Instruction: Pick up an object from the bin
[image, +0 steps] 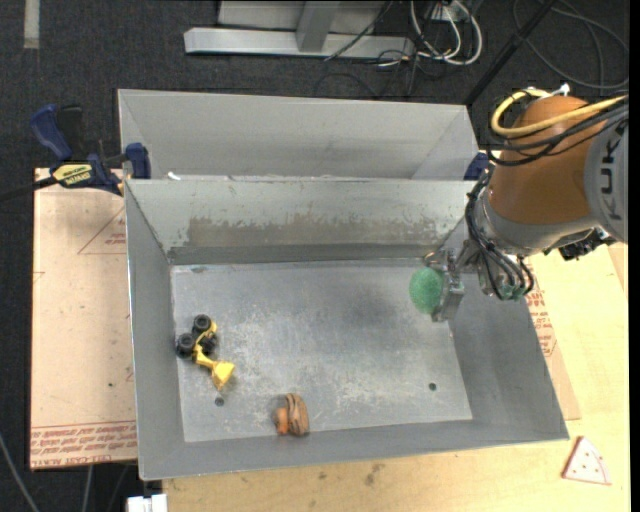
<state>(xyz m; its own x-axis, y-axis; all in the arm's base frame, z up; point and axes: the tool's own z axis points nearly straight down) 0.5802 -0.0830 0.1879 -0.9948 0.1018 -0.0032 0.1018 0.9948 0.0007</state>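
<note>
My gripper hangs at the right side of the bin, close to the right wall and just in front of the back wall. A small round green thing, like a soft ball, sits between its grey fingers, and the gripper is shut on it. The ball sticks out to the left of the fingers. A yellow and black toy with small black wheels lies far off at the left of the bin floor. A brown and orange rounded thing rests near the front wall, left of the middle.
The arm with its orange cover and cables reaches in over the bin's right rim. The sloping right wall is directly beneath the wrist.
</note>
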